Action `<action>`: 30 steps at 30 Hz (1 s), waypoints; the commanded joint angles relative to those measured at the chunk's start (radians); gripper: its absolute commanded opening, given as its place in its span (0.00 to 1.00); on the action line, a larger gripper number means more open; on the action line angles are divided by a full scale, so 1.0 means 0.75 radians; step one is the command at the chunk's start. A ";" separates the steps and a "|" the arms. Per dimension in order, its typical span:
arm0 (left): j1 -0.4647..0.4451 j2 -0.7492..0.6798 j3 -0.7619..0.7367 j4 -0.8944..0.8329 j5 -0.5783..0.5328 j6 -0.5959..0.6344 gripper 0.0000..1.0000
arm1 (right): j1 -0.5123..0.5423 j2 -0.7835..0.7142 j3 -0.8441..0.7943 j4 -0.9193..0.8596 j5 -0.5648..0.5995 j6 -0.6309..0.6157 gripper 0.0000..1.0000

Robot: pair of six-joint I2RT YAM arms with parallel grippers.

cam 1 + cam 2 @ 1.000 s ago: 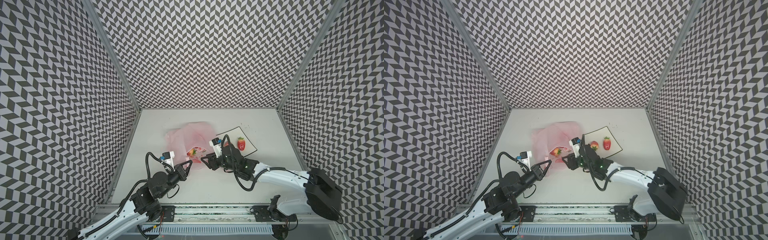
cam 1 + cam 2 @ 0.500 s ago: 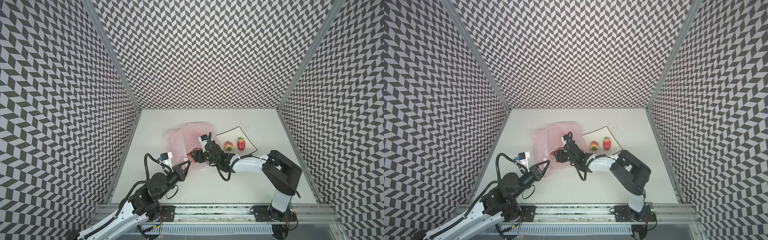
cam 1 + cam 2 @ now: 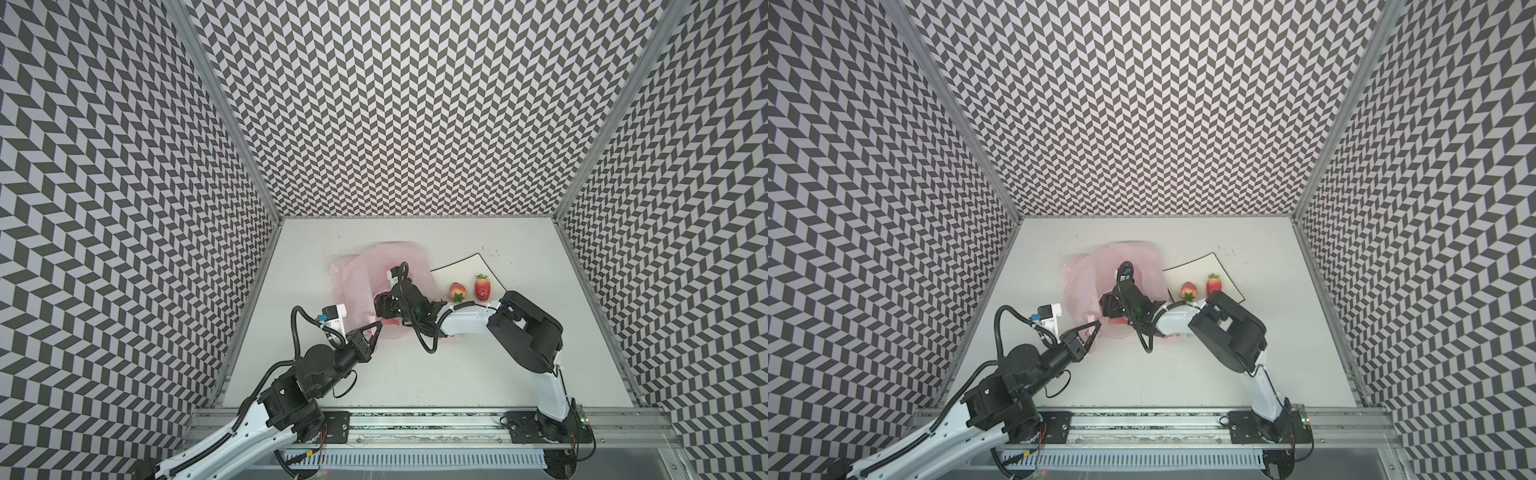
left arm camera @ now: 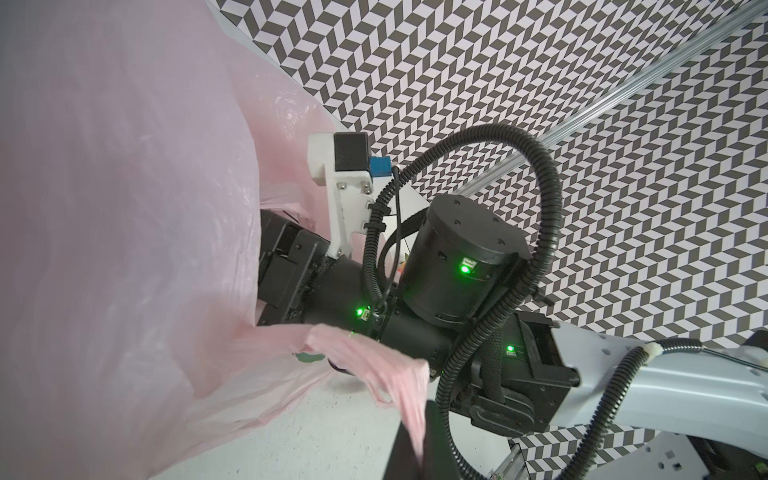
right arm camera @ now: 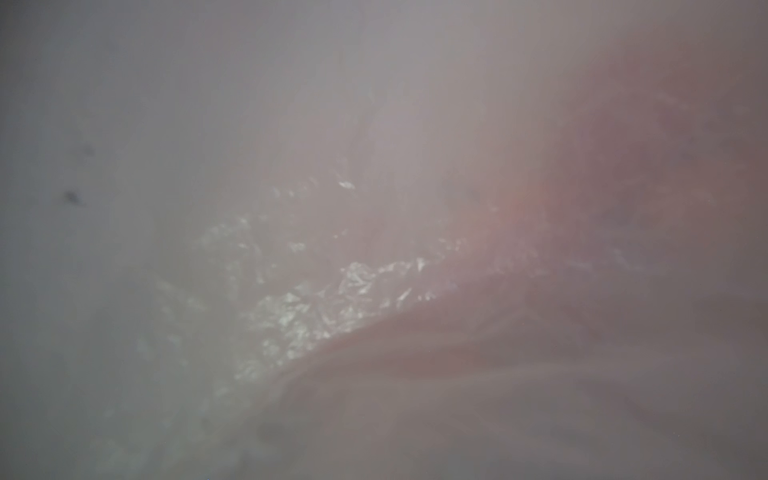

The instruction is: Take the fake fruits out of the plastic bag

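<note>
The left gripper (image 3: pixel 376 328) is pinched tight on the near edge of the plastic bag (image 3: pixel 365 274), a thin, crinkly, translucent pink film; if that slippery hem slides free, the mouth could collapse. The right gripper (image 3: pixel 384 309) is buried in the bag's mouth, and I cannot tell how wide it stands. It could snag film instead of fruit. 2 glossy fake fruits (image 3: pixel 482 287) lie on the flat black-rimmed plate (image 3: pixel 478 262) on the counter (image 3: pixel 478 365).
</note>
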 commanded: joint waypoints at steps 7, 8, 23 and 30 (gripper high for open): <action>0.010 0.032 0.015 0.033 0.014 0.013 0.00 | 0.019 0.180 0.161 -0.027 0.029 0.032 0.67; 0.009 0.034 0.015 0.031 0.013 0.013 0.00 | 0.019 0.191 0.170 -0.032 0.032 0.032 0.66; 0.008 0.025 -0.020 0.015 -0.058 -0.045 0.00 | 0.027 0.051 0.066 0.022 0.029 -0.026 0.38; 0.008 0.011 -0.029 0.020 -0.102 -0.063 0.00 | 0.051 -0.145 -0.145 0.082 0.013 -0.049 0.37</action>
